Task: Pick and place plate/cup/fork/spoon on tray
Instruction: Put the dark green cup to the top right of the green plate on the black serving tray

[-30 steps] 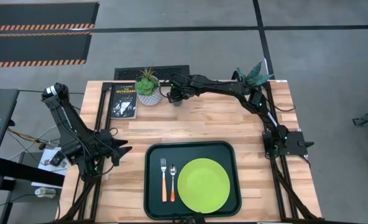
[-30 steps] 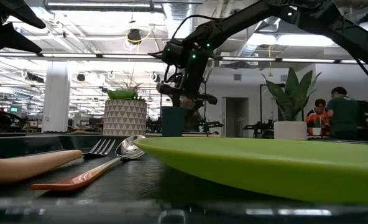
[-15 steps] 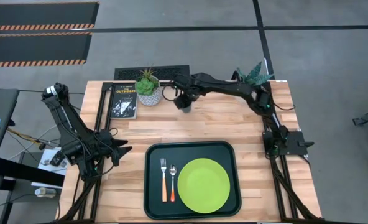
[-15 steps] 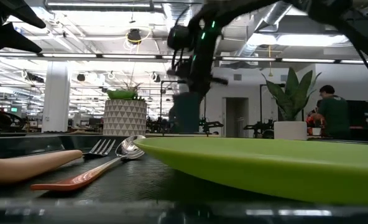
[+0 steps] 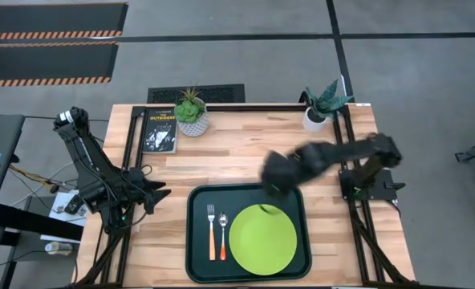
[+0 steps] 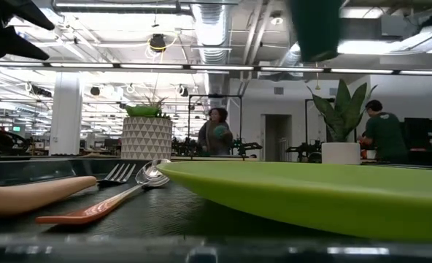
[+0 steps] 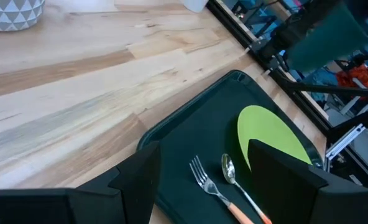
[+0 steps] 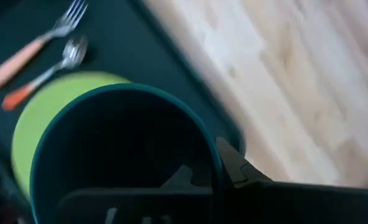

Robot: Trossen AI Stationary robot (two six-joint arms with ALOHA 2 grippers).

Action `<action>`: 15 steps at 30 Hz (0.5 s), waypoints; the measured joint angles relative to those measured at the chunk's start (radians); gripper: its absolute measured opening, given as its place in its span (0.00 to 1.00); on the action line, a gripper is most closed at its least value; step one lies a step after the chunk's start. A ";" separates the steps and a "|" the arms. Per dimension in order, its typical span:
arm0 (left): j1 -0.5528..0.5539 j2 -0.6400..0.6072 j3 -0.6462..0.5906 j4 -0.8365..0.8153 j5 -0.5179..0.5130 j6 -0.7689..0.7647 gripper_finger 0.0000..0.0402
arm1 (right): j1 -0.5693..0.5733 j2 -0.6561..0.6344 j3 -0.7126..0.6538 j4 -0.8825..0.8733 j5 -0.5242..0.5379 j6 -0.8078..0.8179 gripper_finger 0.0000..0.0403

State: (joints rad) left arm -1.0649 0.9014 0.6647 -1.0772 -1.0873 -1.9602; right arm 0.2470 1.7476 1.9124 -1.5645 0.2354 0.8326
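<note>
The dark teal cup [image 6: 314,29] hangs high above the table, and my right gripper [image 5: 276,175] is shut on it over the tray's far right part. The left wrist view shows the cup [image 7: 324,37] in the air beyond the tray. The lime-green plate [image 5: 263,239] lies flat in the right part of the dark tray [image 5: 191,233]. The fork [image 5: 210,229] and the spoon [image 5: 222,233] lie side by side left of it. My left gripper [image 5: 161,195] waits open at the table's left, by the tray's far left corner. My right gripper holds the cup by its rim [image 8: 202,140], one finger [image 8: 234,168] outside the wall and the other inside. The fingers come from above. The cup hangs upright, mouth up, lifted clear of the table and the tray.
A plant in a patterned white pot [image 5: 192,116] and a black book [image 5: 159,130] stand at the far left. A second potted plant [image 5: 322,104] stands at the far right corner. Bare wood lies between them and the tray. People show in the room beyond the table.
My right gripper has taken the cup from beside the far-left plant, lifted it clear, and carried it fast toward the table's near and right, up over the tray's far edge. The cup has stayed upright.
</note>
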 joint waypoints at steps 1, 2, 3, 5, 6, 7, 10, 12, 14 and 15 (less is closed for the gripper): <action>0.000 0.000 0.000 0.000 -0.004 -0.002 0.57 | 0.046 -0.031 -0.036 -0.004 0.003 0.049 0.01; 0.000 0.000 0.000 0.002 -0.009 -0.009 0.57 | 0.090 -0.056 -0.074 -0.007 0.004 0.105 0.01; 0.000 0.000 0.000 0.002 -0.013 -0.016 0.57 | 0.133 -0.082 -0.123 -0.004 0.003 0.158 0.01; 0.000 0.000 0.000 0.005 -0.017 -0.030 0.57 | 0.201 -0.125 -0.222 -0.005 -0.005 0.259 0.02; 0.000 0.000 0.000 0.007 -0.017 -0.039 0.57 | 0.225 -0.148 -0.272 -0.005 -0.007 0.303 0.02; 0.000 0.000 0.000 0.009 -0.016 -0.045 0.57 | 0.244 -0.173 -0.322 -0.003 -0.010 0.345 0.02; 0.000 0.000 0.000 0.035 -0.014 -0.049 0.57 | 0.269 -0.228 -0.474 0.041 -0.006 0.420 0.02; 0.000 0.000 0.000 0.049 -0.014 -0.049 0.57 | 0.254 -0.254 -0.550 0.112 -0.001 0.436 0.02; 0.000 0.000 0.000 0.065 -0.015 -0.049 0.57 | 0.227 -0.277 -0.611 0.178 0.020 0.440 0.02; 0.000 0.000 0.000 0.072 -0.016 -0.049 0.57 | 0.215 -0.282 -0.638 0.210 0.033 0.437 0.02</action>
State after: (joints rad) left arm -1.0650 0.9015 0.6647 -1.0049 -1.1038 -2.0094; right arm 0.4615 1.4652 1.2748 -1.3547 0.2685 1.2699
